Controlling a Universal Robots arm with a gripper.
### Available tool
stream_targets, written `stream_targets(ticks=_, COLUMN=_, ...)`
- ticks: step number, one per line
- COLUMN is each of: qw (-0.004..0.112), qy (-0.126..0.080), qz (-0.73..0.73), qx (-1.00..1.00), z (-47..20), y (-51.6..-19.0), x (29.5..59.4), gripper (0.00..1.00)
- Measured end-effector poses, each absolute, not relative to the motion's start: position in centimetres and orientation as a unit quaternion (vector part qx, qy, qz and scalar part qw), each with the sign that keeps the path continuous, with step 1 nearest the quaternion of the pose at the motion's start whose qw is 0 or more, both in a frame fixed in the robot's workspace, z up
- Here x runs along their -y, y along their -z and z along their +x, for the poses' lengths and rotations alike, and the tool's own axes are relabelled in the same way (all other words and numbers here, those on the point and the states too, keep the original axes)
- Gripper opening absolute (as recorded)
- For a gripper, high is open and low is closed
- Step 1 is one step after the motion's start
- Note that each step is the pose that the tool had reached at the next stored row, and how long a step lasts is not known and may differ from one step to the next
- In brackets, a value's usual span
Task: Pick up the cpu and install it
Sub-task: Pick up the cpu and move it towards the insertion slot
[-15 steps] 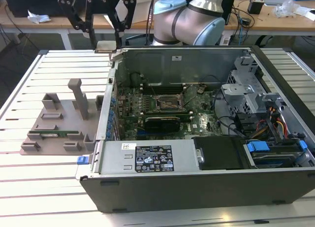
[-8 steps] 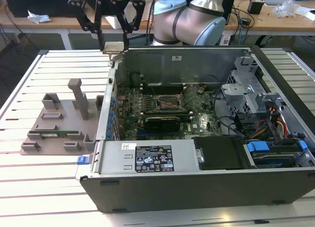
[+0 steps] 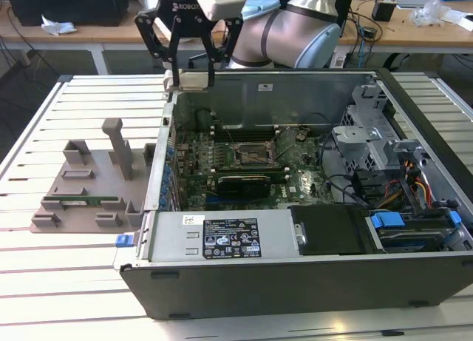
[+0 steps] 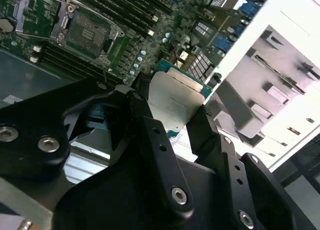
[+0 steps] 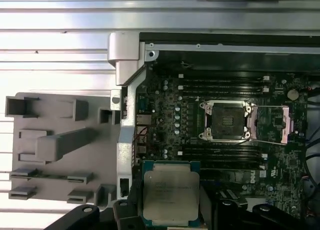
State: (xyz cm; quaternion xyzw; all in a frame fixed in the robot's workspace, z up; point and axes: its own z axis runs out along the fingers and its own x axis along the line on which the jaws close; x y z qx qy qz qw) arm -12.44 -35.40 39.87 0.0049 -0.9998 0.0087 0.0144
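- On the exterior view's left, the grey fixture tray [image 3: 89, 186] lies on the slatted table [image 3: 74, 282], just beside the open computer case [image 3: 295, 282].
- The gripper [image 3: 188, 67] hangs over the case's far-left corner, above the case wall. Its fingers are pinched on the cpu [image 3: 194, 80].
- In both wrist views the cpu [image 5: 170, 192] [image 4: 172, 103] sits between the two black fingers [image 4: 145, 120], metal top showing. It is held by opposite edges, in the air above the motherboard's edge.
- Further right, the cpu socket [image 3: 255, 154] [image 5: 225, 121] lies open at the board's middle, its load plate [image 5: 280, 122] swung aside. The socket is well apart from the chip.
- My read: the pick-up is done and I'm in the carry; the install is not yet done. Seating calls for bringing the chip level and square over that socket, corners matched, with no sideways scrape across the contacts.
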Motion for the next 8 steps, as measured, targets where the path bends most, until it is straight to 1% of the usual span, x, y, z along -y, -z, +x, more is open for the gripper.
stream_targets(ticks=8, qw=0.019, qy=-0.009, qz=0.005, qx=1.000, z=-9.3, y=-37.6, x=35.3, gripper=0.54)
